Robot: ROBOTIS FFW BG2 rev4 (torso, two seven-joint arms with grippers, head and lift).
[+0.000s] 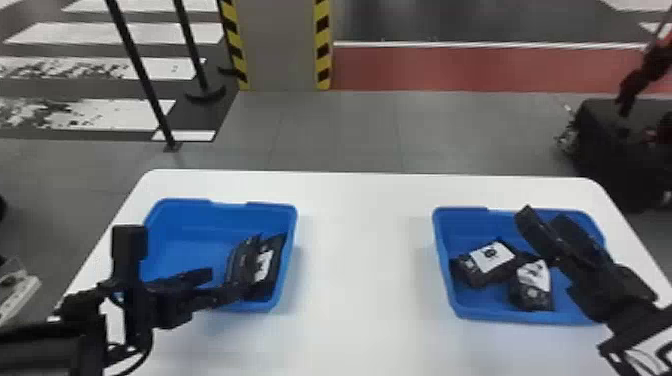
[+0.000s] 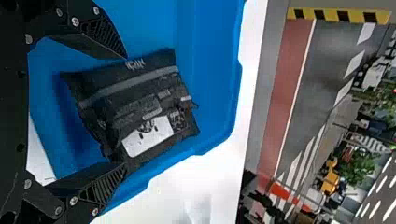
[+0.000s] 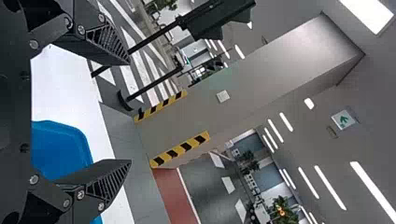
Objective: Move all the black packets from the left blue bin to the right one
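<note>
Left gripper (image 1: 231,286) is hanging low over the near right part of the left blue bin (image 1: 222,209), jaws standing spread. In its wrist view, the left gripper (image 2: 125,112) is showing black packets (image 2: 140,100) lying between its fingertips. Can't tell if either finger is touching them. Right gripper (image 1: 546,219) is hanging over the right blue bin (image 1: 460,214), jaws also spread, nothing between them; its arm is crossing that bin's right side and hiding part of the inside.

At least two packets are leaning close together along the left bin's right wall, one white label showing; the bin's left part is showing bare blue floor. The wall beside the packets is standing close to them and limiting room on that side. At least two labelled packets (image 1: 487,259) are lying in the right bin, toward its left and middle, crowding each other.

Both bins are sitting on the white table (image 1: 362,260), well apart. Beyond it, grey floor (image 1: 350,130) is stretching back. Dark case (image 1: 600,145) is standing past the table's right side, black posts (image 1: 145,75) are rising at left, and a pillar (image 1: 281,45) with yellow-black edges is standing farther back, beside a red floor strip (image 1: 450,70).
</note>
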